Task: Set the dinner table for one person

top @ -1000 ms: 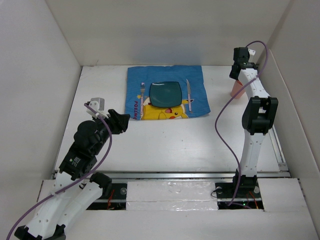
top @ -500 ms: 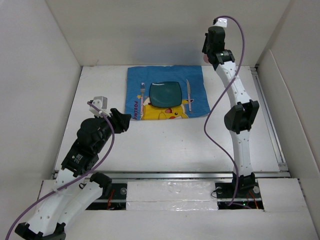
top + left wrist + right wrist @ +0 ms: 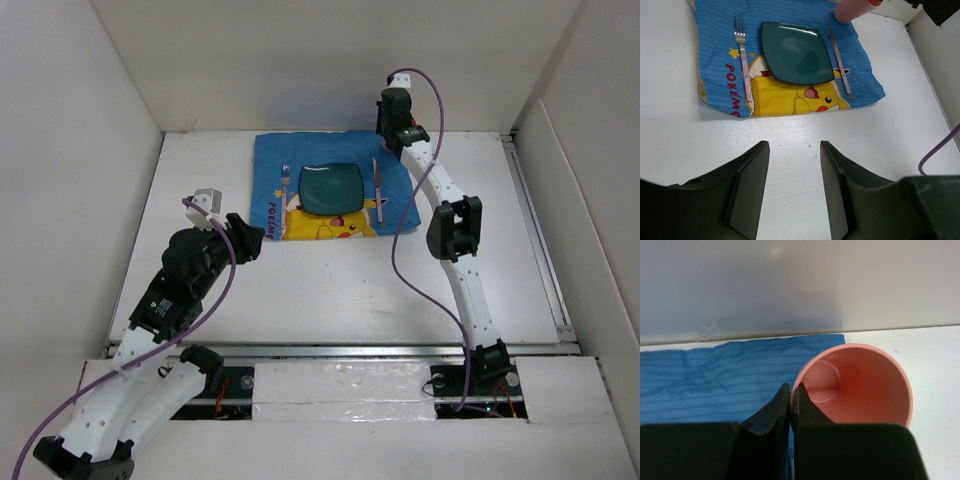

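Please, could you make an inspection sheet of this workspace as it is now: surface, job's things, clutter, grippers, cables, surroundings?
Surface: flat matte white tabletop, carrying a blue cartoon-printed cloth at its far middle.
Job's things: dark teal square plate on the cloth, pink-handled metal fork left of it, pink-handled metal knife right of it; pink plastic cup at the cloth's far right corner.
Clutter: nothing seen.
Grippers: left gripper open, holding nothing; right gripper shut on the cup's rim.
Cables: purple cables loop along both arms.
Surroundings: white wall panels on three sides.
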`<state>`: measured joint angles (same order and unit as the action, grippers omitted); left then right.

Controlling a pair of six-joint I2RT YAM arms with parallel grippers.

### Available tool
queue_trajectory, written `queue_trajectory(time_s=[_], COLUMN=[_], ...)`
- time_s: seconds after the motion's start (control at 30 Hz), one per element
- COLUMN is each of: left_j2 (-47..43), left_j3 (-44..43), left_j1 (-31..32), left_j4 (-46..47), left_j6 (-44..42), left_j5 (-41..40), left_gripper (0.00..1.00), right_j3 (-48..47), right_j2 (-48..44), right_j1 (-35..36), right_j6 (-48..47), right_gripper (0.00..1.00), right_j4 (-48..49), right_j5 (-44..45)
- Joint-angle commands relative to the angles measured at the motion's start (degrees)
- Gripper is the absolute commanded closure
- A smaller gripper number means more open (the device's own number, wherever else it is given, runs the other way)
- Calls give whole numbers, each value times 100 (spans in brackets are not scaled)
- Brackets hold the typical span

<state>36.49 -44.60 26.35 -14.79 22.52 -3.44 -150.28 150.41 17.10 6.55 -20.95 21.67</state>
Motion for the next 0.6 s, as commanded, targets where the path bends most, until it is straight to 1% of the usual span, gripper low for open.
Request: queue_trajectory(time_s=[0.0, 0.2, 0.3, 0.33, 0.4, 0.43, 0.5, 0.57], left_j2=[51, 130, 139, 139, 139, 139, 139, 130], left_j3=[-23, -23, -40, -40, -40, -40, -40, -40], left_j1=[-51, -51, -51, -51, -51, -51, -51, -51], left_j4=[301, 292, 292, 292, 292, 292, 292, 283], left_j6=[-99, -99, -99, -99, -99, -99, -99, -99], left_j5=[72, 98, 89, 72, 63, 63, 54, 37], left_gripper=[58, 58, 58, 58, 58, 58, 58, 58], right_j3=[-265, -160, -151, -151, -160, -160, -177, -177], right_j2=[-65, 41, 50, 41, 41, 41, 41, 15], right_j1=[39, -13, -14, -66, -67, -67, -67, -67], right_j6=[-101, -101, -83, -66, -39, -13, 4, 5], right_gripper=[99, 98, 95, 91, 91, 92, 97, 98], right_j4=[636, 644, 645, 645, 662, 662, 610, 548], right_j5=[-31, -119, -207, -225, -286, -312, -348, -348])
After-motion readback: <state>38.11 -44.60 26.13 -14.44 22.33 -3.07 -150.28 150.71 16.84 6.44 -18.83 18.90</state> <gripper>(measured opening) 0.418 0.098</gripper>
